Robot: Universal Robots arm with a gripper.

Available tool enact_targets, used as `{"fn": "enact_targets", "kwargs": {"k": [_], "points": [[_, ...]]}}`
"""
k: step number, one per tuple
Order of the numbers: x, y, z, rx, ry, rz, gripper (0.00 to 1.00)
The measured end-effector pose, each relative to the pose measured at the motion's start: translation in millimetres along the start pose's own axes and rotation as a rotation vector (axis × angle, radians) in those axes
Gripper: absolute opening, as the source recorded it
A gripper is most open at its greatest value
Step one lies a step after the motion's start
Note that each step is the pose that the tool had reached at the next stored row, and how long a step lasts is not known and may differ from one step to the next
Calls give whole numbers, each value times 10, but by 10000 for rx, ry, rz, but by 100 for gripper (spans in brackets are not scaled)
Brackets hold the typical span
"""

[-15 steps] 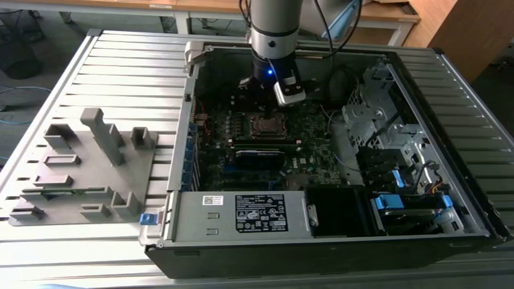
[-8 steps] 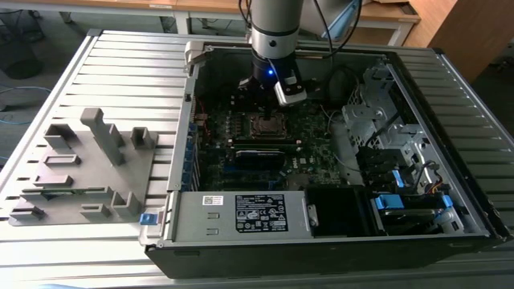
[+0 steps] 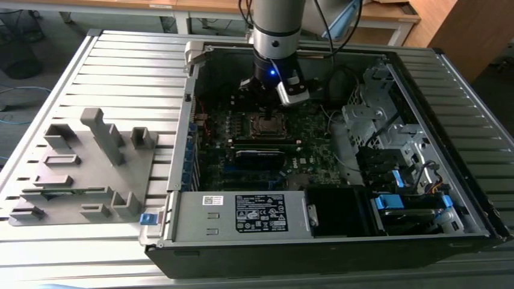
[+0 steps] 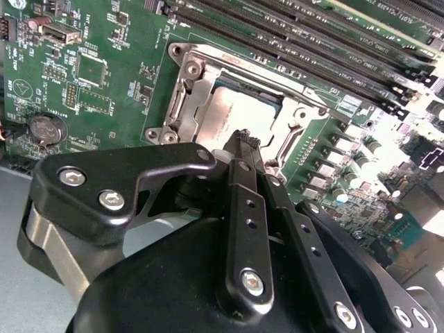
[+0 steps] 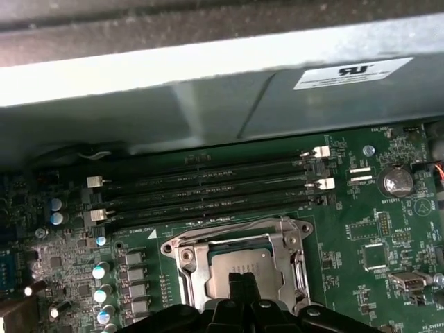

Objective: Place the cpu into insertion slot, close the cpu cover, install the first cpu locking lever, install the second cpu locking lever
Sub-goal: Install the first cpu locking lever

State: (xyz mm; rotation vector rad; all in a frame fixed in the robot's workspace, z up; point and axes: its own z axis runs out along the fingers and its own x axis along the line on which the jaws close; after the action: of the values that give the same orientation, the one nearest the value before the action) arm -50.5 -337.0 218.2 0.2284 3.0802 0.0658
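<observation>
Inspector: Step in hand?

Operator: Cover or lever stage, by my judgement. The cpu (image 5: 236, 262) lies flat in the insertion slot (image 3: 269, 124). The cpu cover (image 5: 291, 236) appears down around it, with the chip's silver top showing through the window. I cannot tell whether either locking lever is latched.

Inspector: End effector?

Operator: The gripper (image 4: 243, 142) hangs directly over the socket. Its fingers are pressed together with nothing between them, and the tips sit at the far edge of the chip's top. I cannot confirm contact.

Inspector: Surroundings, left to right in the exterior view?

Operator: The grey fixture block (image 3: 80, 168) sits on the slatted table (image 3: 120, 66), well apart from the work. Next come the case wall (image 3: 189, 108), the socket, loose cables (image 3: 337, 78), then the drive cage (image 3: 377, 120) on the right. The power supply (image 3: 241, 214) bounds the near side.

Inspector: Room to move?

Operator: There is open room above. The memory slots (image 5: 208, 187) run just beside the socket on one side.

Inspector: Demands of further work?

Operator: Any move here calls for fine sideways placement at the frame's rim and light, even downward pressure. It also needs clearance from the cables.
</observation>
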Motion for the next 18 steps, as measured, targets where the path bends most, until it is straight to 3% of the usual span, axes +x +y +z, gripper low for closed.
{"fn": "enact_targets", "kwargs": {"k": [5,18], "points": [[-37,5,3,-1,18,-35,10],[-39,8,-29,11,17,-36,10]]}}
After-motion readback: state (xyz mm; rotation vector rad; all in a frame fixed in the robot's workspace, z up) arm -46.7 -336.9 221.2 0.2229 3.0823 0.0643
